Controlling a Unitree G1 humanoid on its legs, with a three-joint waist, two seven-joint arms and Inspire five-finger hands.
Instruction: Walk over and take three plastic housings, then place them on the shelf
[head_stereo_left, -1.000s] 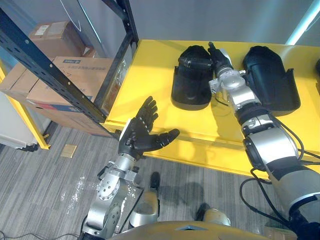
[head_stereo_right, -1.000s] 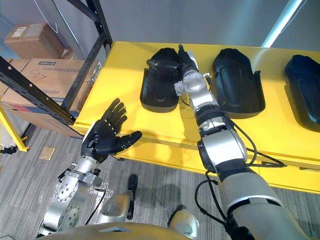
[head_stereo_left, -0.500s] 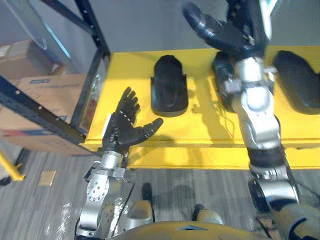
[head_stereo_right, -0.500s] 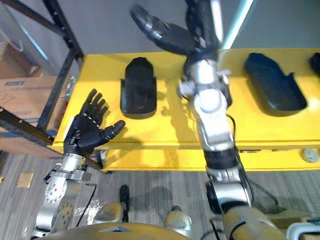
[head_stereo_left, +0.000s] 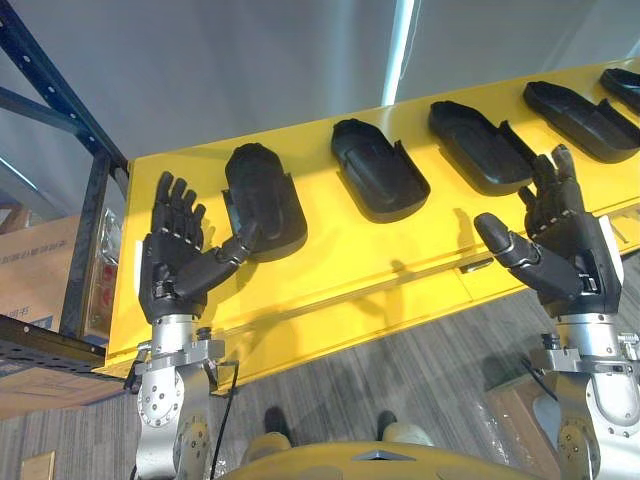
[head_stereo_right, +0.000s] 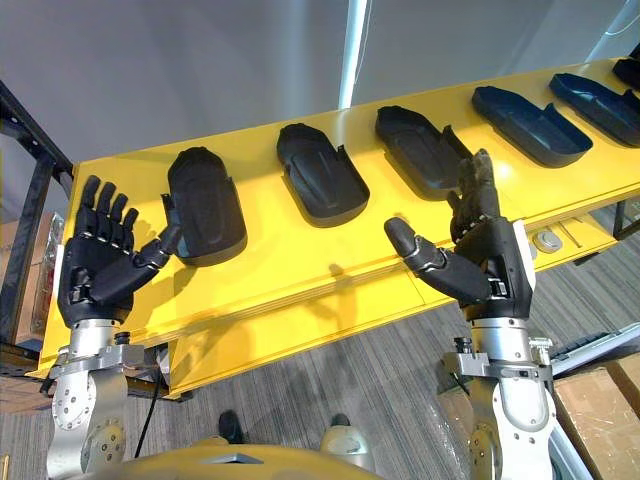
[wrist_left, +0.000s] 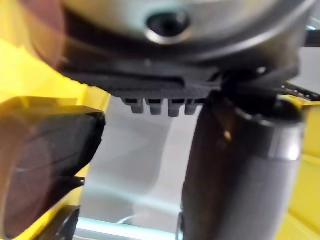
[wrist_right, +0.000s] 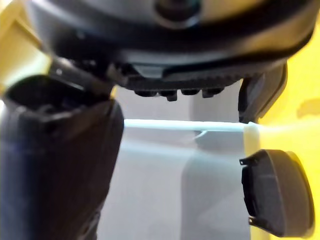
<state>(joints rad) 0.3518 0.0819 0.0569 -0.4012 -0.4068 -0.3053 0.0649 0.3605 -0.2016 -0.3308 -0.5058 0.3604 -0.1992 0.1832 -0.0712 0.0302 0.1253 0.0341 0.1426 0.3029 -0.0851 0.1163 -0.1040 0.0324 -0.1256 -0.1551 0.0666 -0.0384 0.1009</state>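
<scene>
Several black plastic housings lie in a row on the yellow table (head_stereo_left: 330, 270): the leftmost (head_stereo_left: 265, 200), one beside it (head_stereo_left: 378, 182), a third (head_stereo_left: 480, 145), and more further right (head_stereo_left: 580, 120). My left hand (head_stereo_left: 170, 265) is raised, open and empty, at the table's left end. Its thumb tip overlaps the leftmost housing's near edge; whether they touch I cannot tell. My right hand (head_stereo_right: 485, 265) is also raised, open and empty, before the table's front edge, below the third housing (head_stereo_right: 425, 148). A housing (wrist_right: 277, 192) shows past the right hand's thumb (wrist_right: 60, 165).
A dark metal shelf rack (head_stereo_left: 55, 100) stands at the table's left end, with a cardboard box (head_stereo_left: 30, 290) under it. Another box (head_stereo_right: 600, 400) sits on the floor at the lower right. A small round metal part (head_stereo_right: 545, 240) lies on the table's front ledge.
The whole view has swung, so the camera moved. My right arm, stretched over the table onto a housing a second ago, is now drawn back with an empty open hand. The left hand stays open.
</scene>
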